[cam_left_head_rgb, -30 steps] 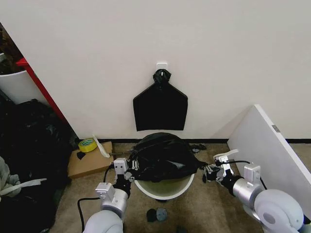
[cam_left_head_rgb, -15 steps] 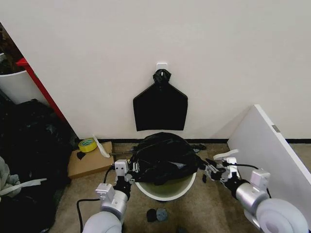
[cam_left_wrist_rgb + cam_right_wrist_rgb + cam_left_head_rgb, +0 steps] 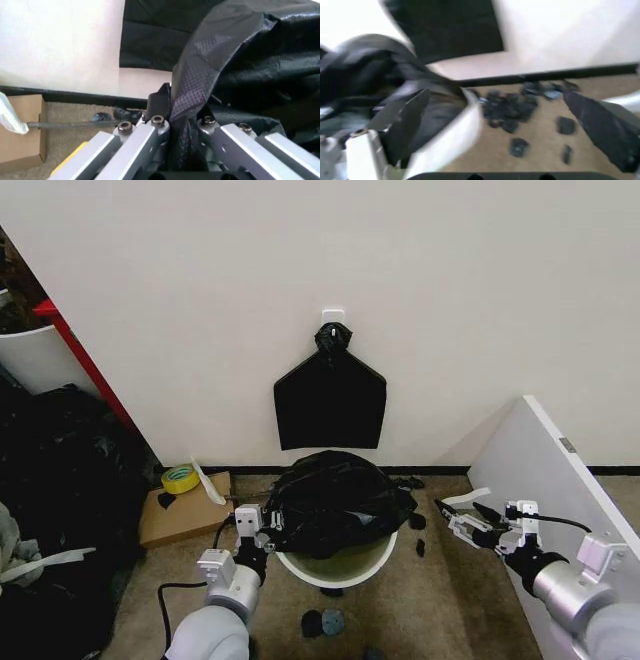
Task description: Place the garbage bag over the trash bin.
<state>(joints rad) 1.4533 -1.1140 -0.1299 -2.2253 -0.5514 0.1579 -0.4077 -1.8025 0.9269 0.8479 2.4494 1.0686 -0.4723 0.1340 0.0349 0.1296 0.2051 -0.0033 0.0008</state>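
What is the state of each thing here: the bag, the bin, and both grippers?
garbage bag: draped over the top of the bin, bunched, near part of the opening not covered.
trash bin: upright on the floor by the wall.
left gripper: shut on a fold of the garbage bag, at the bin's left side.
right gripper: open, holding nothing, apart from the bin on its right side.
fan-shaped black bag: hanging flat on the wall.

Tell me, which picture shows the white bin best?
The head view: the trash bin shows whole, with the garbage bag draped over its top. The right wrist view catches a blurry piece of its side; the left wrist view shows bag, not bin.
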